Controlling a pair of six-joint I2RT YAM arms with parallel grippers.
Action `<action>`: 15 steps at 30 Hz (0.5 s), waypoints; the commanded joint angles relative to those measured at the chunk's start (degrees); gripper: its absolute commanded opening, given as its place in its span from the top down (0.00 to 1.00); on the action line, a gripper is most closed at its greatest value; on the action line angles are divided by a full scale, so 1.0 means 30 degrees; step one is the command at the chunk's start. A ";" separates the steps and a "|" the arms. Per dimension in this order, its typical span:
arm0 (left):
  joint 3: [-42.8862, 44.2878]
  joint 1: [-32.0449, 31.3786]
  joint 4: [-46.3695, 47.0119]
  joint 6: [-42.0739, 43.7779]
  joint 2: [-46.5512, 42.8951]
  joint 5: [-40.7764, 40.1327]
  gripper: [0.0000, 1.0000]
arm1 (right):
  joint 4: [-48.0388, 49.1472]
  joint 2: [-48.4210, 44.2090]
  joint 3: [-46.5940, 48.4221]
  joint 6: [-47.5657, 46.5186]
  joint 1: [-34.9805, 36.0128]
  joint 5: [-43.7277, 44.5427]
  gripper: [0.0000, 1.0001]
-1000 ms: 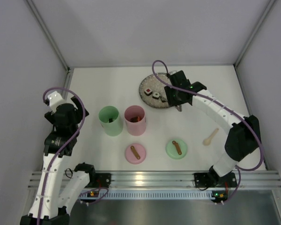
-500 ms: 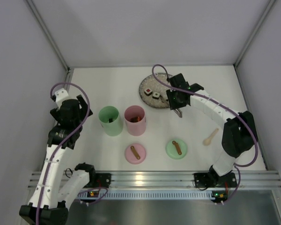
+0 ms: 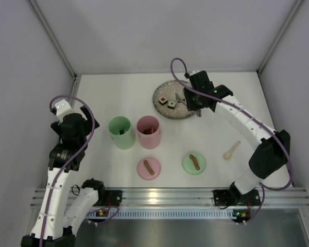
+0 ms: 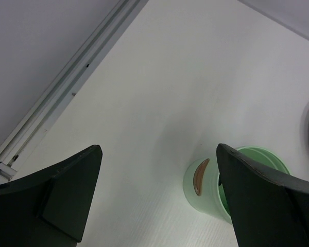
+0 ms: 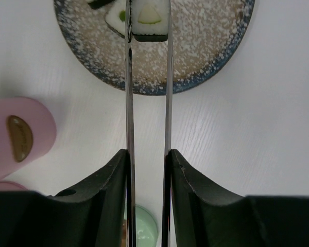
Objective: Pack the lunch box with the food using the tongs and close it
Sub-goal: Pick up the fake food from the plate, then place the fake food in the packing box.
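Right hand [image 5: 147, 170] is clamped on the tongs [image 5: 127, 92]. Ahead of it, at the tong tips, a sushi roll [image 5: 149, 19] with a pale green centre is pinched over the speckled plate [image 5: 211, 56]; whether it is lifted cannot be told. A second roll [image 5: 115, 18] sits just left of the tips. The pink container [image 5: 15, 134] is seen to the hand's left, apart from the plate.

The pinch is shown only by the wrist view; from above the tips are seen over the plate, but the pinch is not clear.

Left hand [image 4: 157, 154] is held wide apart, the green container [image 4: 237, 185] ahead to its right.

The top view shows the pink lid [image 3: 149, 168], green lid [image 3: 194, 163] and wooden spoon [image 3: 232, 150] on the surface [image 3: 118, 92].
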 commanded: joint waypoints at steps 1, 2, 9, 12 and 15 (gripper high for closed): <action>-0.0100 0.0056 0.0456 0.0231 -0.0189 -0.0356 0.01 | 0.0073 -0.1671 0.2528 -0.0629 0.1030 -0.0206 0.73; -0.0042 0.0056 0.0456 0.0231 -0.0158 -0.0298 0.01 | 0.0160 -0.1788 0.2737 -0.0688 0.1322 -0.0352 0.73; 0.0018 0.0144 0.0456 0.0172 0.0194 -0.0238 0.01 | 0.0278 -0.1644 0.5198 -0.1361 0.4777 -0.3570 0.73; 0.0018 0.0202 0.0368 0.0084 0.0136 -0.1086 0.01 | 0.0892 -0.1321 0.5523 -0.1684 0.6331 -0.4072 0.73; 0.0047 0.0320 0.0338 -0.0003 0.0018 -0.1176 0.01 | 0.0865 -0.0619 0.5961 -0.1626 0.7533 -0.4249 0.73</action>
